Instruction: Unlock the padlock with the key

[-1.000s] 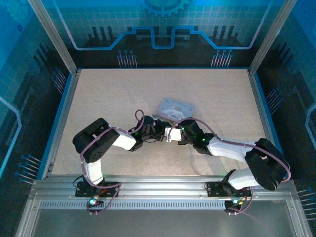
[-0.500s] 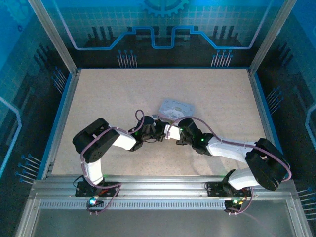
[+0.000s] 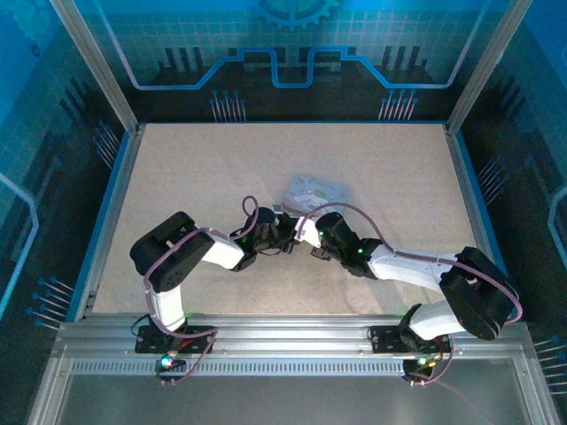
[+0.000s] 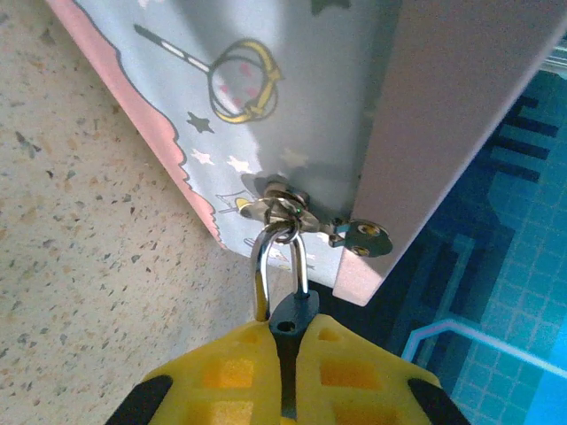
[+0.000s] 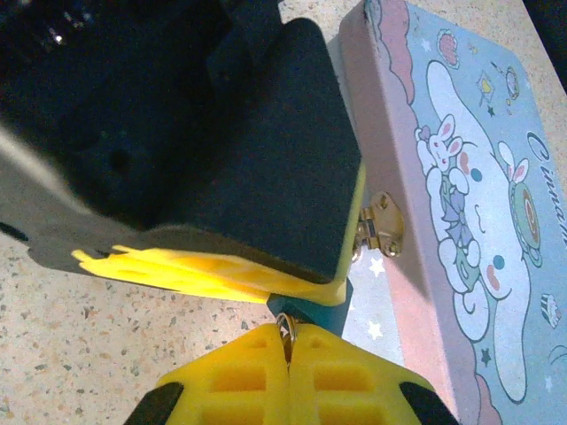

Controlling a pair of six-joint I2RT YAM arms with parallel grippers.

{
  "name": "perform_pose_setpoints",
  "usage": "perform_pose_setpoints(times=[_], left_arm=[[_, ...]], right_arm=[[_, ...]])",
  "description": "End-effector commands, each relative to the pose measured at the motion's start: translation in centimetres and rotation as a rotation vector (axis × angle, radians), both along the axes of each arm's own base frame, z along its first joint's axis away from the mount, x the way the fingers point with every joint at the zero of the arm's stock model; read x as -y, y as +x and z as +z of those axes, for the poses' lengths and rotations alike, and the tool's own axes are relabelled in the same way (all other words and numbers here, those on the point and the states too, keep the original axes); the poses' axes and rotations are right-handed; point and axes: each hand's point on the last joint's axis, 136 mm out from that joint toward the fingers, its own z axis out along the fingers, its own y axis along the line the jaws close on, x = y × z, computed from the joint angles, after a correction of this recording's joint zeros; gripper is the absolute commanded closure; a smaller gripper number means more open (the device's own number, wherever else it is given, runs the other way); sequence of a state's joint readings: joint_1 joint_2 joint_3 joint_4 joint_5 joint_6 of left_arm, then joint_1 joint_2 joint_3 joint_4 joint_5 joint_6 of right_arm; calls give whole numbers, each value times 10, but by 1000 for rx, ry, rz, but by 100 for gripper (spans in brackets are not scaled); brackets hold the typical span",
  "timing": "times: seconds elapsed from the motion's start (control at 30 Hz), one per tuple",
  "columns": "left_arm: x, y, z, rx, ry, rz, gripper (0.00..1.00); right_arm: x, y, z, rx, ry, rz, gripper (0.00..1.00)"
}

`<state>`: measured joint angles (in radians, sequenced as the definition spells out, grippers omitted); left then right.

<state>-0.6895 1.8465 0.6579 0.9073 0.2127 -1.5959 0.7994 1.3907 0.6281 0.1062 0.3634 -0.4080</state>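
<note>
Two arms bend elbows-out, forearms turned inward so the wrists meet nose to nose. The left gripper (image 4: 289, 335) has its yellow fingers clamped on the padlock (image 4: 294, 310). The right gripper (image 5: 289, 347), fingers pressed together, pinches the key (image 5: 284, 326).

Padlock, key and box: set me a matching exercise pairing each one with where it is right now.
Things:
1. padlock
2. key
3. box

Places:
A. resting on the table
B. clamped in the left gripper, its loop through the box's latch
C. pinched in the right gripper

Pairs: 1-B, 2-C, 3-A
</note>
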Motion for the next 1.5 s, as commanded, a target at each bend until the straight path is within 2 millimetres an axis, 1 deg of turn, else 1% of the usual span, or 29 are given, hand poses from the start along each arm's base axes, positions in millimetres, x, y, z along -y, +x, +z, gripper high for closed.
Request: perform_pose_setpoints(times=[0.0, 0.1, 0.4, 0.53, 0.7, 0.97, 1.2, 1.33, 1.47], left_arm=[[4, -2, 17, 55, -35, -17, 96], [4, -1, 18, 56, -37, -15, 96], [4, -2, 14, 52, -25, -19, 96], [2, -2, 7, 53, 8, -21, 95], [1, -3, 3, 50, 27, -26, 95], [3, -3, 0, 44, 28, -30, 95], [2, -2, 0, 49, 30, -30, 95], [2, -2, -1, 51, 35, -30, 88], [-1, -2, 1, 71, 33, -32, 77]], right_arm=[[-23, 9, 28, 28, 138, -23, 100], [-28, 8, 27, 1, 195, -43, 100], [-29, 2, 13, -66, 312, -105, 100], [-33, -3, 4, -139, 409, -141, 100], [-33, -7, -8, -188, 471, -175, 100], [-29, -10, -19, -226, 522, -220, 100], [-25, -10, -20, -224, 520, -236, 100], [-23, -10, -22, -229, 514, -242, 100], [-21, -10, -23, -234, 510, -250, 100]])
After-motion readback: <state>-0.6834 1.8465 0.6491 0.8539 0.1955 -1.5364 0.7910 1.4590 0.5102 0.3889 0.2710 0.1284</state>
